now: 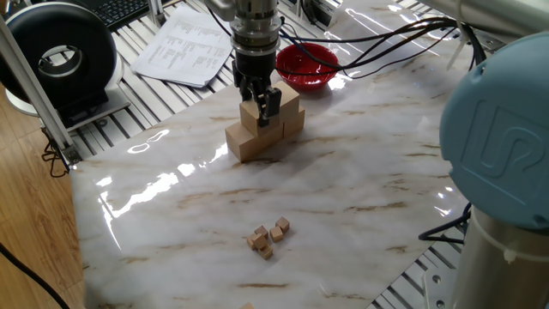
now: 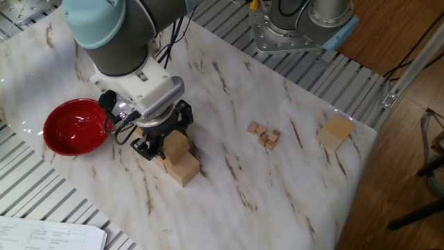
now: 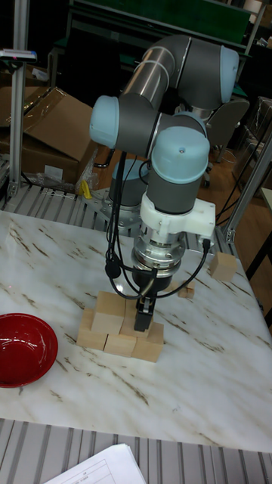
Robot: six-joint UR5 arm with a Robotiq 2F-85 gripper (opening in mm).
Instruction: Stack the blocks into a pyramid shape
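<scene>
The pyramid shape [image 1: 266, 129] is a stepped stack of large tan blocks near the red bowl: a bottom row with two blocks on it. My gripper [image 1: 257, 105] reaches straight down onto the second tier, and its dark fingers [image 1: 270, 105] straddle one block [image 1: 251, 116]. They look shut on it. The other fixed view shows the gripper [image 2: 166, 142] over the same stack [image 2: 182, 168]. The tall fixed view shows the gripper [image 3: 141, 314] above the bottom row [image 3: 121, 344]. One more large block [image 2: 337, 132] lies alone near the far table edge.
A red bowl [image 1: 306, 64] sits just behind the stack. Several tiny wooden cubes [image 1: 268, 236] lie clustered on the marble toward the front. Papers [image 1: 184, 47] and black cables [image 1: 386, 39] lie beyond the table top. The arm's base [image 1: 506, 172] stands at the right.
</scene>
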